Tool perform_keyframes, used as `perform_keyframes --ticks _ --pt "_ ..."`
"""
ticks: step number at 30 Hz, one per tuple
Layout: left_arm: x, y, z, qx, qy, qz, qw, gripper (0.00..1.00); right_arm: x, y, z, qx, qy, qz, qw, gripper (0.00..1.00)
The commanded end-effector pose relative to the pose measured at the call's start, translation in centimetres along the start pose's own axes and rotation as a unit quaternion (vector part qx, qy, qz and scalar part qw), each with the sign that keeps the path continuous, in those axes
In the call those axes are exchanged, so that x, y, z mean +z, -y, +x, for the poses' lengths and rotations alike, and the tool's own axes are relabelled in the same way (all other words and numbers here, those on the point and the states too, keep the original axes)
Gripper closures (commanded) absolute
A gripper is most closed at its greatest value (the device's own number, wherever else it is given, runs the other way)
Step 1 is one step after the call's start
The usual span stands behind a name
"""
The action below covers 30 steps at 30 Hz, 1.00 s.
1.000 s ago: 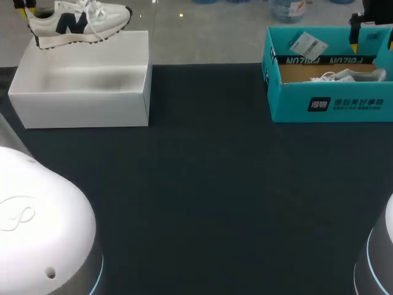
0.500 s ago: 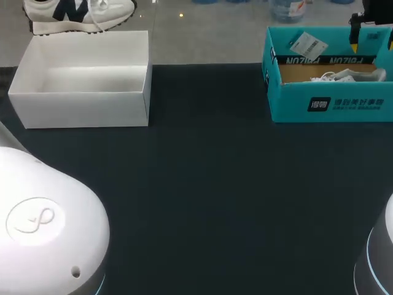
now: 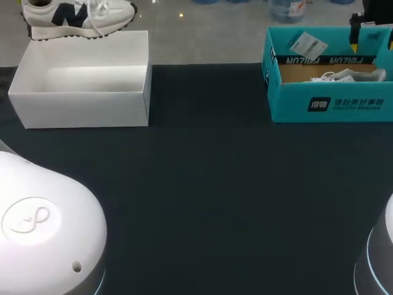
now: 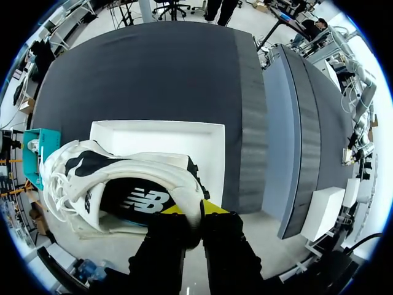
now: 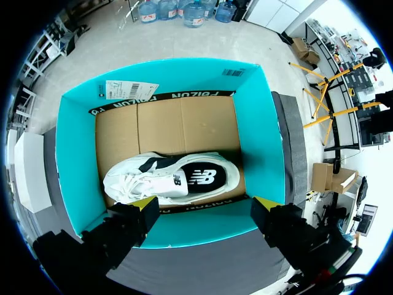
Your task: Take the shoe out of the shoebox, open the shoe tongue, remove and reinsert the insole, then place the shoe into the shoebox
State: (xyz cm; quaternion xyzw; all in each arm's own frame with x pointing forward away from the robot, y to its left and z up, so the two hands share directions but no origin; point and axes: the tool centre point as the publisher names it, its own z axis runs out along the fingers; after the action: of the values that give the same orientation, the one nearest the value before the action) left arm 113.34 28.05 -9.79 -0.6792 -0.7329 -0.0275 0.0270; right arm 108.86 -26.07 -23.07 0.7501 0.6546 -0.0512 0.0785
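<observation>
Your left end effector (image 4: 195, 212) is clenched on the heel of the white shoe (image 4: 123, 184): one yellow tip sits inside the collar and the other outside it. The shoe stretches out ahead of the fingers with its toe farthest from them, laces loose. Its opening faces the wrist camera, so the printed insole shows.

The white shoebox (image 4: 156, 132) lies open below and ahead of that end effector. In the head view the shoe (image 3: 77, 17) hangs sole-down over the far wall of the box (image 3: 80, 92). I cannot tell whether the sole touches the rim. Your left arm (image 3: 43, 227) comes in from the near left corner of the table (image 3: 209, 184), with its white joint housing low over the dark surface.

Your right end effector (image 5: 206, 206) is released, its fingers spread wide and pointing straight down. It hangs over the teal shoebox (image 5: 77, 160), with the near wall of the box directly under the tips. A second shoe (image 5: 172, 178) sits upright on the cardboard floor, just ahead of the fingers and touched by neither. A white tag (image 5: 132, 90) rests on the far wall, well ahead of them. In the head view one yellow tip of this end effector (image 3: 372, 34) stands above the teal box's far right corner.
</observation>
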Motion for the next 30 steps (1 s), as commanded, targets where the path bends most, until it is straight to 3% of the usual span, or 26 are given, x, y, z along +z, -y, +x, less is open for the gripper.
perform_keyframes --ticks 1,14,21,26,30 --pt "0.2 1.4 -0.4 0.002 -0.003 -0.134 0.991 1.0 0.0 0.1 0.0 0.0 0.0 -0.001 1.0 0.0" --pt "0.1 12.8 -4.7 0.045 0.014 -0.153 0.987 1.0 0.0 0.1 0.0 0.0 0.0 -0.001 1.0 0.0" --pt "0.0 20.1 -8.6 0.072 0.023 -0.171 0.982 1.0 0.0 0.1 0.0 0.0 0.0 -0.001 1.0 0.0" --pt "0.4 24.8 -11.4 0.079 0.026 -0.201 0.976 1.0 0.0 0.1 0.0 0.0 0.0 -0.001 1.0 0.0" --pt "0.8 27.4 -13.1 0.071 0.032 -0.227 0.971 1.0 0.0 0.1 0.0 0.0 0.0 -0.001 1.0 0.0"
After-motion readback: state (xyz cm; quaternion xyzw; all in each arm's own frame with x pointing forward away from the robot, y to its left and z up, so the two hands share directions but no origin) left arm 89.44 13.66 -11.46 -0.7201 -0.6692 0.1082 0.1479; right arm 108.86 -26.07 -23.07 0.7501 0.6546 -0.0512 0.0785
